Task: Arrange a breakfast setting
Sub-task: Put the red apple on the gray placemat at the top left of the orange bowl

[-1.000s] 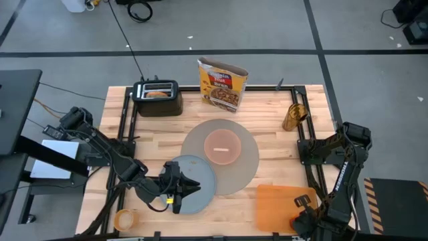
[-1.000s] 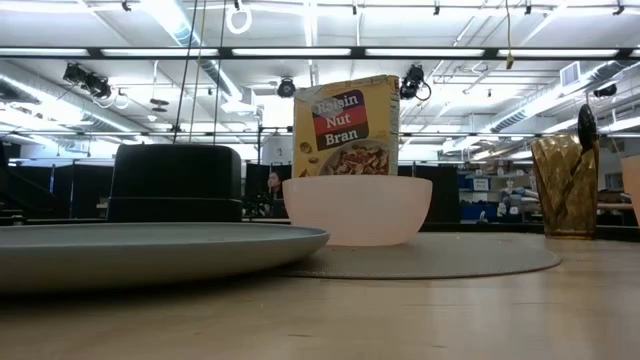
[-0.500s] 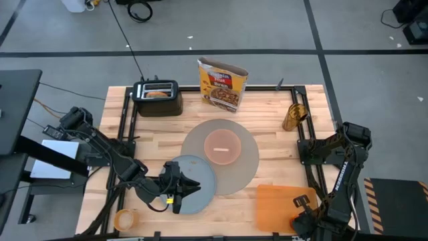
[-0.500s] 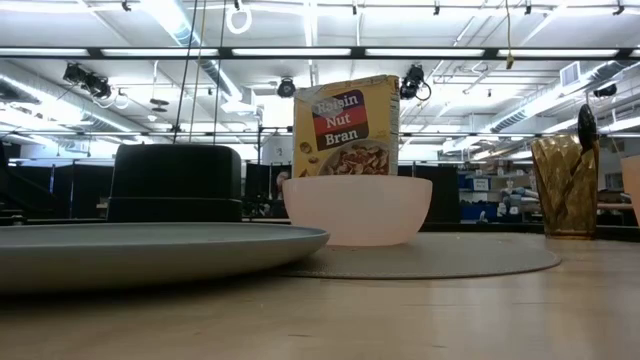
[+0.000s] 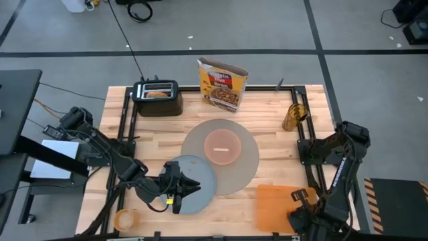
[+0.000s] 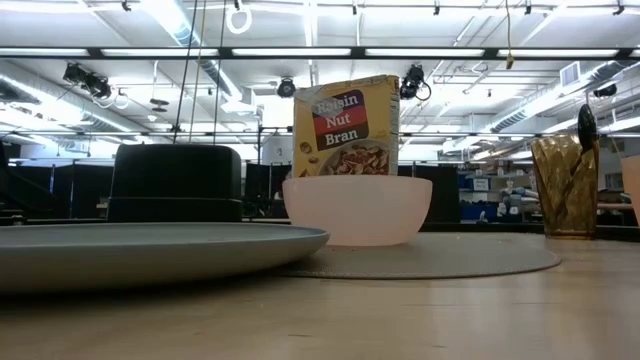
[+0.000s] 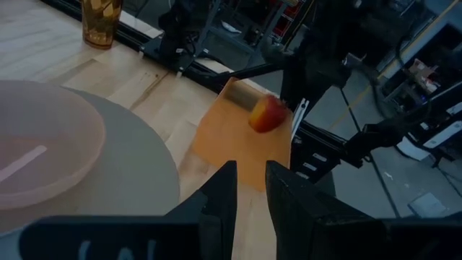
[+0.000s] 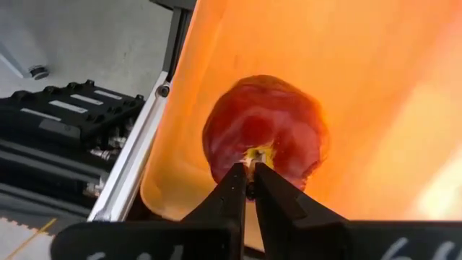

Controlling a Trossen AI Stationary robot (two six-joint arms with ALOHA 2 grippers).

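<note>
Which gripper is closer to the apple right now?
Right. The right gripper sits pinched at the apple over the orange board; the left gripper is over the grey plate.

Wood worktop [image 5: 267,117]; on it: toaster [image 5: 157,98], cereal box [image 5: 222,84], amber glass [image 5: 293,116], taupe mat [image 5: 251,157], grey plate [image 5: 204,184], orange board [image 5: 274,204], tape roll [image 5: 124,219].

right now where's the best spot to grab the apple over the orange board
By its stem. The apple hangs stem-up over the orange board, its round body much wider than the fingers. The right gripper is above it, fingers pinched at the stem, so coming straight down from above looks best, though a stem grip may slip.
</note>
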